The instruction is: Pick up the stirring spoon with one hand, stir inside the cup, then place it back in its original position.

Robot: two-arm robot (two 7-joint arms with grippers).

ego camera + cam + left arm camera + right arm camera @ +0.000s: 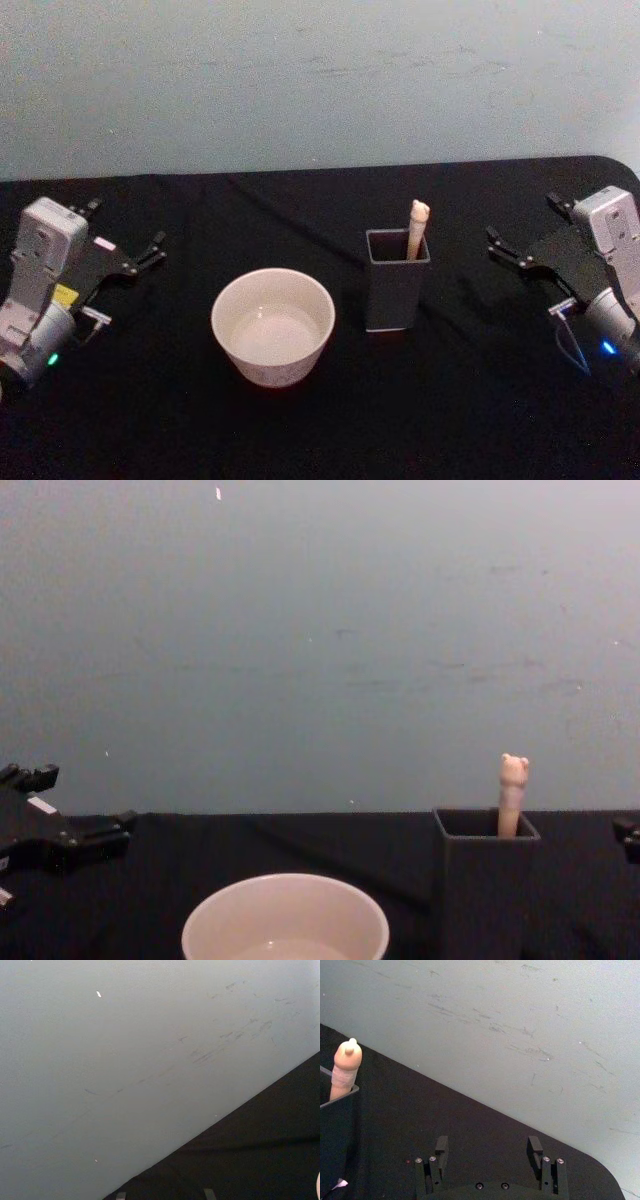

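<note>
Both grippers rest with fingers apart: left gripper (127, 222) at 9 o'clock of the cup (270, 365), right gripper (520, 216) at 3 o'clock of the holder (390, 300). The spoon (418, 225) stands in the holder, bear head poking out at its 1 o'clock corner. The right arm looks best placed: come from above, pinch the handle below the head, and lift straight up so nothing catches the walls.

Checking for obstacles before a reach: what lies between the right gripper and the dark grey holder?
Only bare black tablecloth lies between the right gripper and the dark grey holder, as the head view shows.
</note>
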